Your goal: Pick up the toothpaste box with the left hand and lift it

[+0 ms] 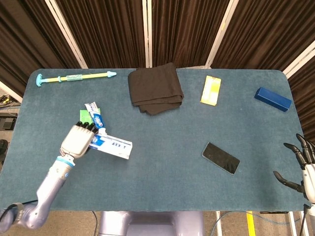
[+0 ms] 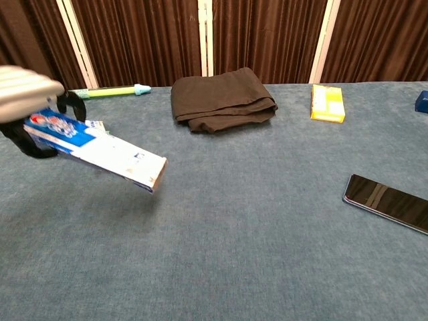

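Note:
My left hand (image 1: 78, 140) grips the toothpaste box (image 1: 114, 146) by its left end, near the table's front left. The white and blue box (image 2: 100, 151) juts out to the right of the hand (image 2: 27, 100), tilted slightly down and held clear of the blue cloth, with its shadow beneath it. Just behind the hand, a toothpaste tube (image 1: 96, 118) lies over a green packet (image 1: 84, 115). My right hand (image 1: 300, 164) hangs past the table's right front edge with its fingers spread and nothing in it; only the head view shows it.
A long yellow-green tube with blue ends lies along the back left edge. A folded black cloth (image 1: 155, 88) sits at the back middle, with a yellow box (image 1: 210, 90) and a blue box (image 1: 273, 99) to its right. A black phone (image 1: 220, 158) lies front right.

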`<state>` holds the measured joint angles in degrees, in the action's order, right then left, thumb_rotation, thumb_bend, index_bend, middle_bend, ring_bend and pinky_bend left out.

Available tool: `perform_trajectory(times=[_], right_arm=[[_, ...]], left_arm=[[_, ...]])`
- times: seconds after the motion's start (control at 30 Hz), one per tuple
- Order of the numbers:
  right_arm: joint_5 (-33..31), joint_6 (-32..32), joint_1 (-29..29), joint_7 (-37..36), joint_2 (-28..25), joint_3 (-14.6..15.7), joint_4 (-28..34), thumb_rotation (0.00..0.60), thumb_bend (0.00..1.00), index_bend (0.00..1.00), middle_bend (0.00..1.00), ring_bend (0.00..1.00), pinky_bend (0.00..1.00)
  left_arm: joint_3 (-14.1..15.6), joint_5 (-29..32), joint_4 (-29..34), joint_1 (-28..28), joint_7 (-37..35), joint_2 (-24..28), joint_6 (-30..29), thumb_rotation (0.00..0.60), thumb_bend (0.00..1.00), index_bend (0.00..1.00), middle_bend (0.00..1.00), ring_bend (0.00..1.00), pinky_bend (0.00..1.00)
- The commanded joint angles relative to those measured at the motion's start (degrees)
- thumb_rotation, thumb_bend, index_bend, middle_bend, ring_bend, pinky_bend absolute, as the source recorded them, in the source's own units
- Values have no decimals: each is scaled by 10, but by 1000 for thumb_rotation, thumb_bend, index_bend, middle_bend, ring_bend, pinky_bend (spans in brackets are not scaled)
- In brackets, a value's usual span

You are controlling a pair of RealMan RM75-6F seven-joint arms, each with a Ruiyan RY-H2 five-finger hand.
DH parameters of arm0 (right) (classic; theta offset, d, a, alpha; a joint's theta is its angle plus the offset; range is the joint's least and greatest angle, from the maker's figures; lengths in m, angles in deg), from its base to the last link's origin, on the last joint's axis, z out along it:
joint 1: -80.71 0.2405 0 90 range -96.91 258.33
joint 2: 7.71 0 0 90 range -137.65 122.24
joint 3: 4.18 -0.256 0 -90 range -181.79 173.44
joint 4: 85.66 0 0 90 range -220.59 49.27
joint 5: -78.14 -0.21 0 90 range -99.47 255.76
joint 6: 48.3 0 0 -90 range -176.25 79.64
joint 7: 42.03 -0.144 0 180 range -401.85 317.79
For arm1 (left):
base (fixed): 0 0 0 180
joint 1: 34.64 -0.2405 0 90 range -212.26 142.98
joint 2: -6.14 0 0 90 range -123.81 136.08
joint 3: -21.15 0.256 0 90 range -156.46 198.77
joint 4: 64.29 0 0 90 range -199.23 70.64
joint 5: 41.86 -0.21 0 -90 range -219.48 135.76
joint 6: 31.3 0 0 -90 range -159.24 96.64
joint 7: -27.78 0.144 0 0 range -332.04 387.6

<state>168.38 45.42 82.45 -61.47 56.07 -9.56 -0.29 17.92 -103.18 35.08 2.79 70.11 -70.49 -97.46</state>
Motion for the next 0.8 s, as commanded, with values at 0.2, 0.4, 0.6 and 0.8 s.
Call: perform_trajectory(times=[0.2,0.4,0.6,0.8], right_arm=[[-4,2,-1,-5,-1,-2,0,600,75,239,10,0,57],[-2,1,0,-3,0,-1,-2,600,76,240,10,0,57],[-6,-6,1,6,0,0,-2,600,76,237,4,0,41],[-18,-20,1,22,-4,1,-3,600,75,222,0,0,7]], left_arm=[[-5,35,-11,2,-30,-28,36,600,243,91,17,48,85],[-4,40,4,0,-42,-11,42,600,175,0,0,0,0],[4,1,17,-22,-54,9,-2,600,174,0,0,0,0],[50,-119,-18,-106,-93,2,-144,600,163,0,0,0,0]])
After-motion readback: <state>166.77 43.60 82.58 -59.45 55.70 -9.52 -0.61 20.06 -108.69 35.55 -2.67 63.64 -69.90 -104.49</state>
